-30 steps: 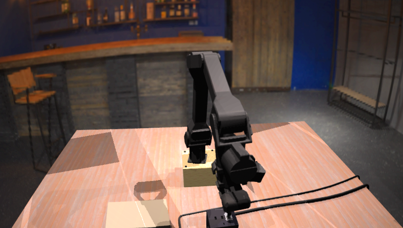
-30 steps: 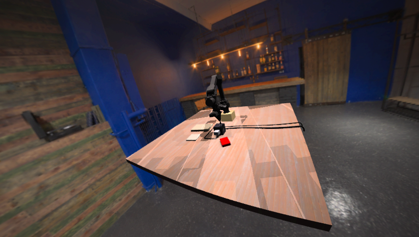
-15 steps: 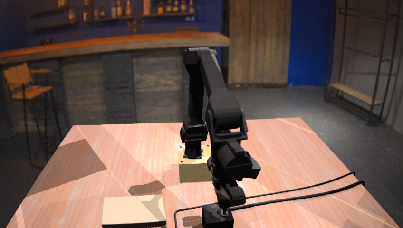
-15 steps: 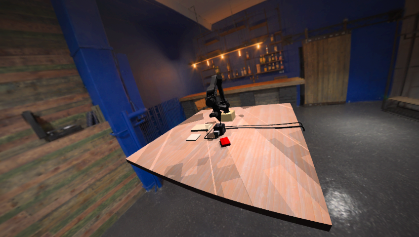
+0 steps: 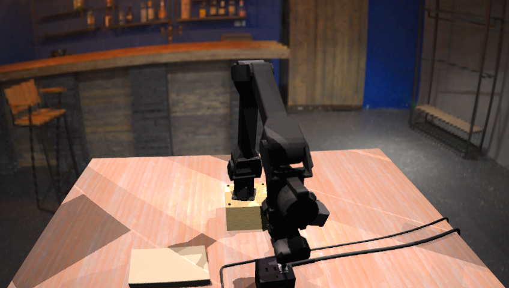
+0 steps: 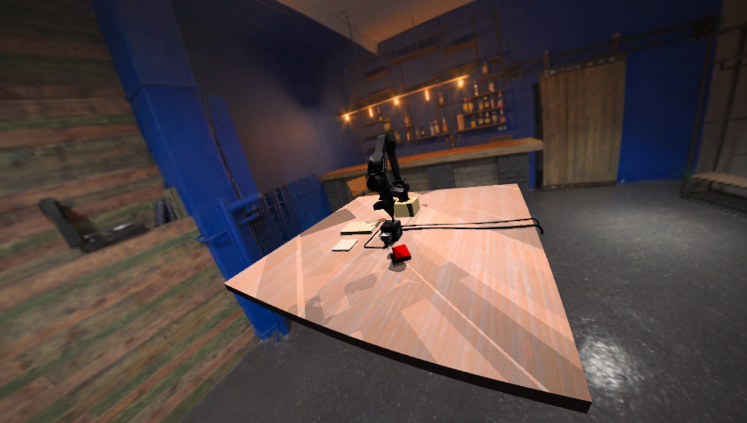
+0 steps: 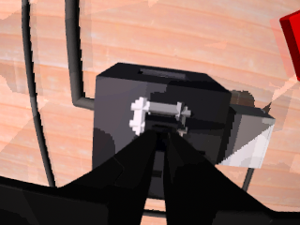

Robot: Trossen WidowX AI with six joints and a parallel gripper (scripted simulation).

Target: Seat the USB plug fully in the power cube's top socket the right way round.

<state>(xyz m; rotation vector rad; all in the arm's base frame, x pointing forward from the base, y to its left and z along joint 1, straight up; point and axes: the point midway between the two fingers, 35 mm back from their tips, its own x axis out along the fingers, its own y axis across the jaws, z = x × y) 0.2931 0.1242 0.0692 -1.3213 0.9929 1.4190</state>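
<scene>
The black power cube (image 5: pixel 266 279) (image 6: pixel 393 229) (image 7: pixel 114 105) stands upright on the table. A bright metal frame (image 5: pixel 286 269) (image 7: pixel 139 117) marks the socket on its top. My gripper (image 5: pixel 283 263) (image 7: pixel 160 141) is shut on the USB plug, pointing down, with its fingertips at the socket's edge in the wrist view. Only a small dark part of the plug (image 7: pixel 161 127) shows at the fingertips, inside the frame's outline. The fingers hide the rest, so I cannot tell its depth or which way round it is.
A white block (image 7: pixel 248 136) sticks out from the cube's side. A red block (image 6: pixel 401 253) (image 7: pixel 293 44) lies nearby. Black cables (image 5: pixel 339 253) (image 6: pixel 471 227) (image 7: pixel 72 52) run beside the cube. A pale flat box (image 5: pixel 167 264) (image 6: pixel 356 228) and a smaller pale slab (image 6: pixel 344 244) lie to its left.
</scene>
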